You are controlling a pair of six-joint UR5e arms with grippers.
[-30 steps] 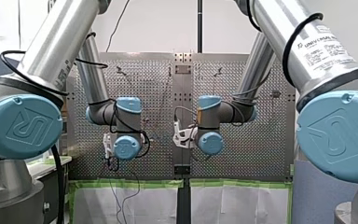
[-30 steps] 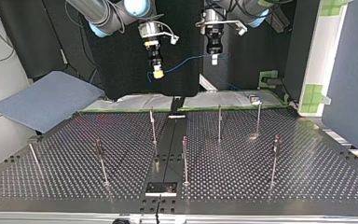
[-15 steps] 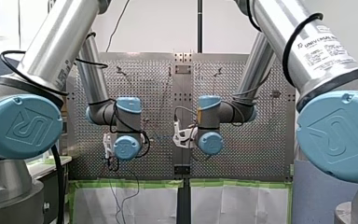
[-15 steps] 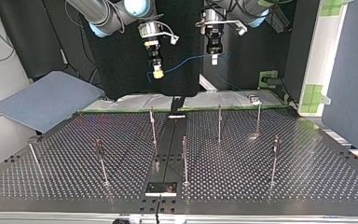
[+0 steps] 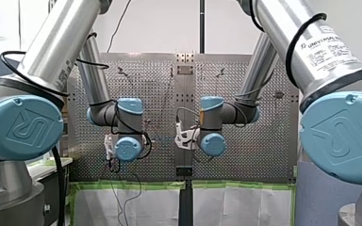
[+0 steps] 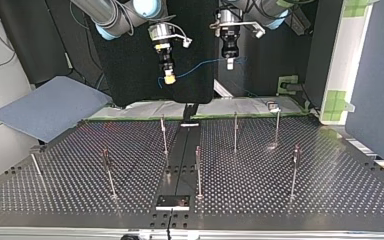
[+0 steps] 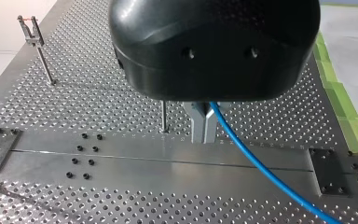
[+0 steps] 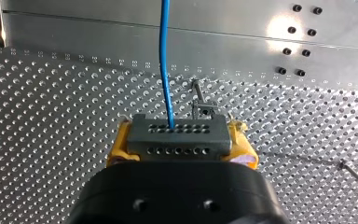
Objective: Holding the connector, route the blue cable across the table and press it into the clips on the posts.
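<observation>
Connector [image 8: 176, 136]: grey block clamped between the yellow pads [image 8: 115, 149] of our right gripper [image 6: 169, 78], high above the surface [image 6: 290, 195]; gripped by its body, so the cable leaves its face freely
Blue cable [image 7: 261, 169]: comes out of the connector and spans in a shallow arc to our left gripper [image 7: 204, 134]; none of it lies in a clip
Left gripper: metal fingers [image 7: 198, 123] closed on the cable, pinching it part-way along; we judge this second hold keeps the span taut enough to steer
Posts [image 6: 198, 172]: thin uprights spread across the surface, well below both grippers; each wrist view shows more than one post
Clips [image 7: 30, 27]: small forks on the post tops; those we can make out look bare
Stage: routing not yet begun, as we read it; the next move calls for lowering the span over a first clip
Risk: the thin cable may slide past the narrow fork instead of seating
</observation>
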